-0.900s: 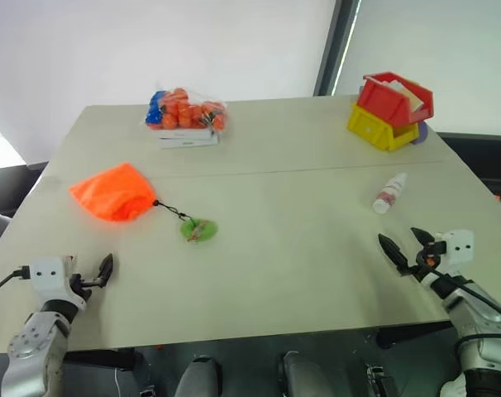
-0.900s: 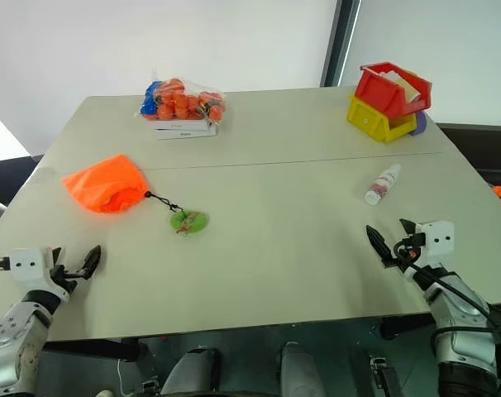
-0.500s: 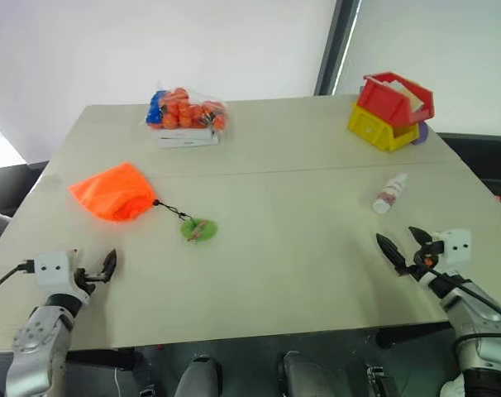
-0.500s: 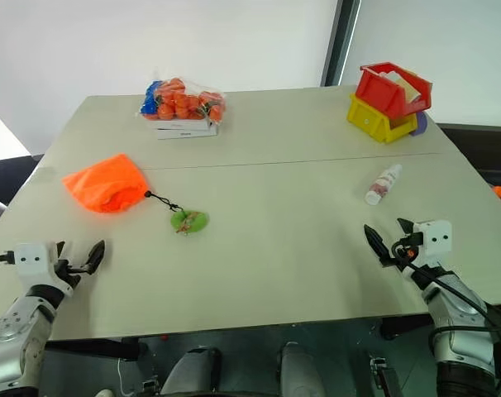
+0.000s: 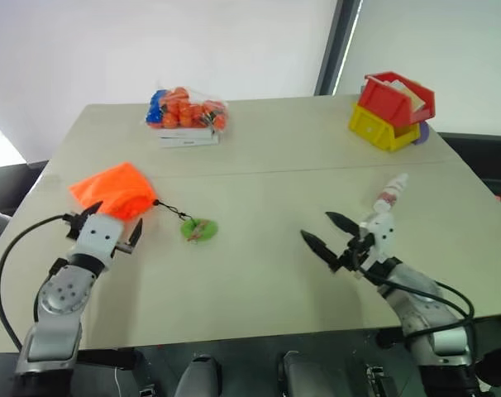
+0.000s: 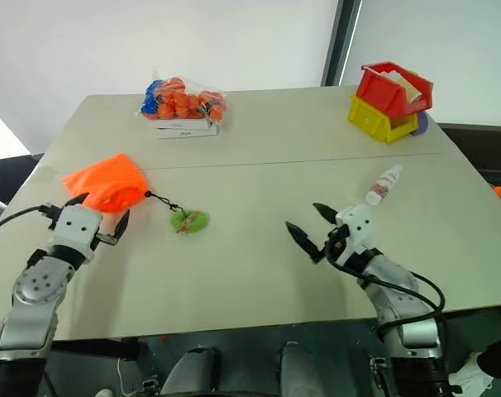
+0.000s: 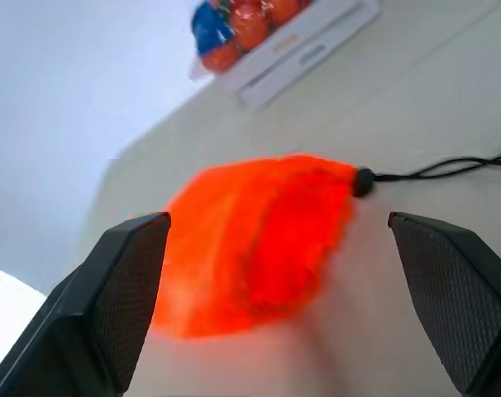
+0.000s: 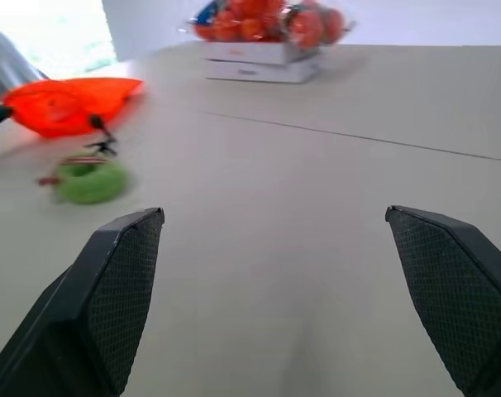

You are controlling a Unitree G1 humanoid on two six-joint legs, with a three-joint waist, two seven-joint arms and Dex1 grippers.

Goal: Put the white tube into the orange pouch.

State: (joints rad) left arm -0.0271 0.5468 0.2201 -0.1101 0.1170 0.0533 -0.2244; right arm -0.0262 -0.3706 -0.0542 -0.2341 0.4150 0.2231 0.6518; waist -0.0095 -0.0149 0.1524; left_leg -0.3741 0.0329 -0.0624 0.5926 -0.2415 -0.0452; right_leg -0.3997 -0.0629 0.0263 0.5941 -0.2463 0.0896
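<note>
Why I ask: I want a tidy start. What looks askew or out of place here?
Only the red bin, which sits tilted and crooked on the yellow bin. The white tube lies on its side on the table, and nothing is spilled.

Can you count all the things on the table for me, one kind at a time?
Orange pouch: 1
Green ring tag on its black cord: 1
White tube: 1
Clear bag of orange and blue things: 1
White flat boxes under that bag: 2
Bins, a red bin on a yellow bin: 2
Purple round thing by the bins: 1
Total: 9
</note>
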